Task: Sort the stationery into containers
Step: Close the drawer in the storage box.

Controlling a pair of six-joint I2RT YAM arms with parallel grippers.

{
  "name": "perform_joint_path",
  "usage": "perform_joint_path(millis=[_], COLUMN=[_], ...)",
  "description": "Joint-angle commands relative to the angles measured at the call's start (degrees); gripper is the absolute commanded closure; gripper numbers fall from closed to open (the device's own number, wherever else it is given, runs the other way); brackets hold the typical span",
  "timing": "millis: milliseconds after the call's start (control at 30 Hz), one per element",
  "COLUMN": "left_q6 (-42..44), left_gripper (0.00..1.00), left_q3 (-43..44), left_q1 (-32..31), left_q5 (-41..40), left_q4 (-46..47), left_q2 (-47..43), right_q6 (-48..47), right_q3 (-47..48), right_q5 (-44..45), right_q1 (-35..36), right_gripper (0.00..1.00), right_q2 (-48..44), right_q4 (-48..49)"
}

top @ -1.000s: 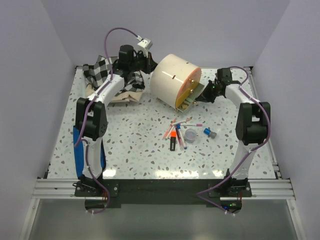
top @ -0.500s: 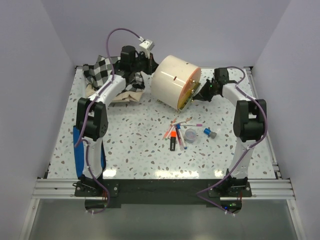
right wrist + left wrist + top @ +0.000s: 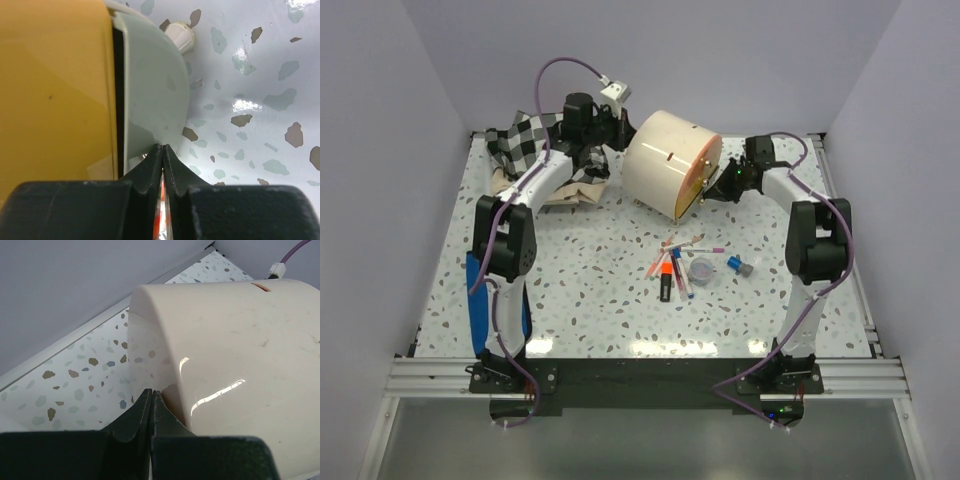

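Drum (image 3: 660,160): apparently steadied at rear by left gripper (image 3: 152,393), jaws clenched empty, so drawer (image 3: 150,90) can be pushed by right gripper (image 3: 162,149), likewise clenched empty

Bright, even, soft light falls from above; shadows on the speckled white terrazzo table (image 3: 600,290) are faint. Just ahead of the left gripper (image 3: 151,396), the glossy cream drum-shaped cabinet (image 3: 240,340) carries 2 white glare streaks. Right of the right gripper (image 3: 162,150), the table shows white glints. Both grippers look soft up close.
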Motion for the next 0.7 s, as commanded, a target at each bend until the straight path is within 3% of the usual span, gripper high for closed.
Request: perform_joint_path(millis=[0,167,333,367,433,467,533,567,667], left_q6=[-1.0,-0.8,-1.1,-1.1,-0.9,-0.4,0.3,0.8,1.9], left_gripper=[1.0,1.0,0.97,0.86,0.75,0.62,0.54,0.48,0.42], left_q3=[-0.2,-0.3,-0.3,-0.4,-0.6,-0.7,-1.0,-1.1,-1.2], left_q1=[0.4,1.2,2.3,2.7,3.1,3.2,3.4,3.4,3.5], left_q5=[-0.4,-1.1,-2.5,-2.7,-3.3,-3.4,-4.0,-4.2,-5.2], left_q4=[0.7,0.7,0.7,-0.4,-1.4,-1.8,-2.0,-2.3,-2.8], left_q2=[-3.9,-4.1,-5.0,-5.2,-5.7,-5.9,-6.5,-6.7,-7.6], right_q6=[-1.7,-2.3,-9.7,-13.0,-17.2,-22.8,-29.5,-37.9,-52.0], right_q3=[-1.4,-3.0,-1.6,-1.9,-3.2,-3.6,-3.2,-2.8,-2.7], right_q5=[-2.8,-2.5,-0.8,-0.8,-2.0,-3.5,-7.1,-8.4,-14.6], right_q1=[0.2,0.4,-2.5,-3.2,-4.9,-7.0,-8.1,-8.1,-8.1], right_gripper=[0.81,0.74,0.69,0.68,0.66,0.63,0.61,0.59,0.57], right_q2=[-6.1,-7.4,-10.5,-11.2,-12.7,-12.8,-12.5,-12.2,-13.7], right_q4=[0.0,1.8,-6.6,-7.5,-9.4,-9.9,-13.0,-14.1,-13.5])
